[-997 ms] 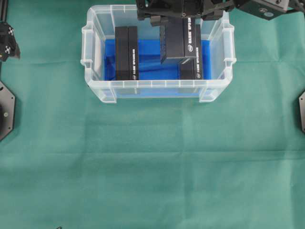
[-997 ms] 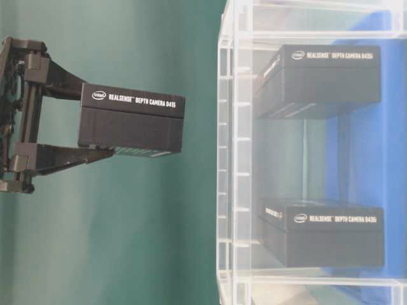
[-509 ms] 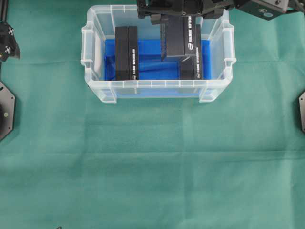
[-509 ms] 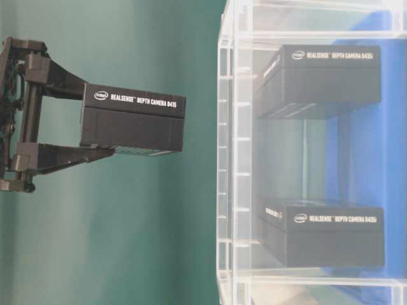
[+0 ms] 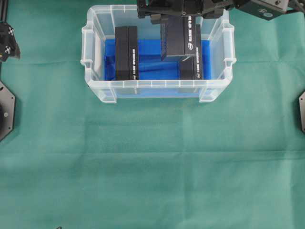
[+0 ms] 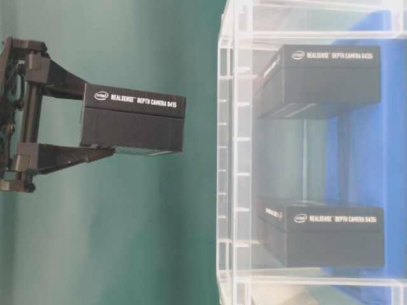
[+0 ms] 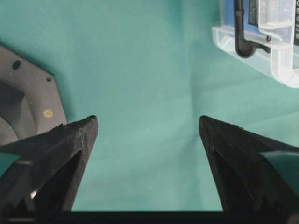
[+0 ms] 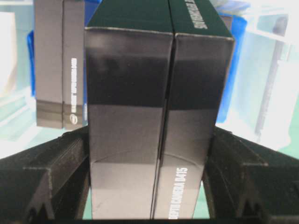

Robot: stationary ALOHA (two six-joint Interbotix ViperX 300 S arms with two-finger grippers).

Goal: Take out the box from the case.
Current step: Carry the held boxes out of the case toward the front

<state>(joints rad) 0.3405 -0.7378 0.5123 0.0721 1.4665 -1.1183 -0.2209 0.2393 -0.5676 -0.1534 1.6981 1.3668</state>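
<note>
Closest to my right wrist camera, my right gripper was clamped on the box, a finger pressed flat against each broad side, so the black carton filled the middle of the view. From table level the box hung clear of the case, outside its rim, held by one end with the rest sticking out free. I judged it a light, stiff cardboard carton with glossy faces, so somewhat slippery; the wide flat sides looked the best place to hold it, and a firm, even squeeze should do without crushing it. Held so near its end, it might droop or twist if I swung it quickly. Beyond it, inside the case, two more boxes rested on the blue sheet: a left box and a right box partly hidden under the one I carried. Well apart on the green cloth, my left gripper hung with its jaws wide apart, empty, with only a corner of the case in its view.
</note>
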